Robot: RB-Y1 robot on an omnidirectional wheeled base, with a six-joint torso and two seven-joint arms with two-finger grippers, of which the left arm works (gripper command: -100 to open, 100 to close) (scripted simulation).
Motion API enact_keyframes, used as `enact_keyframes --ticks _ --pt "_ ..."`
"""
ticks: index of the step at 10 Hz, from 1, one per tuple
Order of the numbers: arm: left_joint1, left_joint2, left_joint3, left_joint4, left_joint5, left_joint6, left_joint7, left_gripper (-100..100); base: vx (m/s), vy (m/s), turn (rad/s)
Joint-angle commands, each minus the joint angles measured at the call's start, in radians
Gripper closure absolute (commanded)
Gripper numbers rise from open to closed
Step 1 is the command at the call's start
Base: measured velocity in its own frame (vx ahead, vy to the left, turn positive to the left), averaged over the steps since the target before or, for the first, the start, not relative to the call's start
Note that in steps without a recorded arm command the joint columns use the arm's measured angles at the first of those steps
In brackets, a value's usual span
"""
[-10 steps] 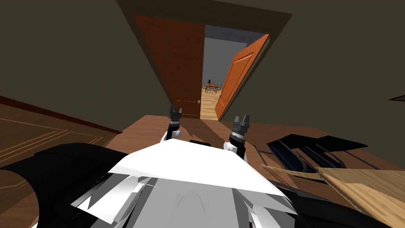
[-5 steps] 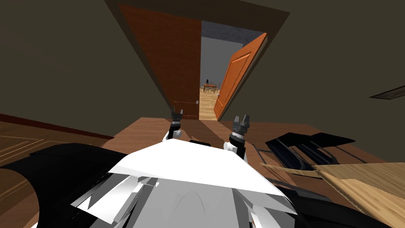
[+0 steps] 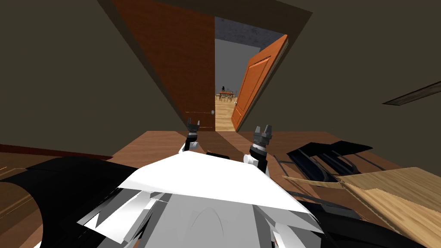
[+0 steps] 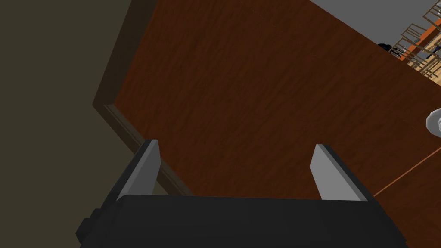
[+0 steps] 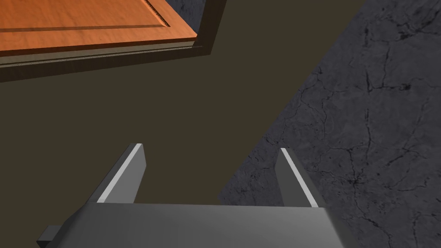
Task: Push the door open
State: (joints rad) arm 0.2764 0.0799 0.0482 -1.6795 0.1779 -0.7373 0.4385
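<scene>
A double doorway lies straight ahead. Its dark brown left leaf (image 3: 181,64) stands closed, with a small grey knob (image 3: 212,112) by its inner edge. The orange right leaf (image 3: 254,86) is swung away from me, leaving a gap. My left gripper (image 3: 193,125) is open and points at the lower part of the brown leaf (image 4: 258,107), between its frame (image 4: 129,129) and the knob (image 4: 434,121); I cannot tell whether it touches. My right gripper (image 3: 262,130) is open too, and its fingers (image 5: 129,172) face the olive wall (image 5: 172,99) beside the orange leaf (image 5: 86,21).
Through the gap I see a far room with a table and chairs (image 3: 226,94). Dark olive walls flank the doorway. On the wooden floor to my right lie a black slatted shape (image 3: 327,159) and a light wooden panel (image 3: 396,202).
The whole head view has shifted: I have moved closer to the doorway and turned a little, so both leaves look larger. Neither leaf has changed angle. Both grippers stay open.
</scene>
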Motion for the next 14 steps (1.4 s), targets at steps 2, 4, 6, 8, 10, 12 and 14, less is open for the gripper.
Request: enact_keyframes --ticks 2,4,6,8,10,12,14 --pt "-0.023 0.002 0.000 0.064 0.036 -0.010 0.047 -100 0.105 0.023 -0.086" --pt "-0.042 0.003 0.001 0.115 0.064 -0.019 0.084 -100 0.081 0.036 -0.090" --pt "-0.062 0.004 0.002 0.168 0.092 -0.028 0.120 -100 0.093 0.024 -0.112" --pt "-0.081 0.004 0.002 0.220 0.120 -0.036 0.156 -100 0.091 0.039 -0.090" --pt "-0.100 0.003 0.003 0.272 0.148 -0.045 0.192 -100 0.103 0.034 -0.097" --pt "-0.119 0.001 0.004 0.325 0.176 -0.054 0.228 -100 0.091 0.035 -0.100" --pt "-0.137 -0.002 0.005 0.375 0.203 -0.062 0.263 -100 0.088 0.027 -0.076"
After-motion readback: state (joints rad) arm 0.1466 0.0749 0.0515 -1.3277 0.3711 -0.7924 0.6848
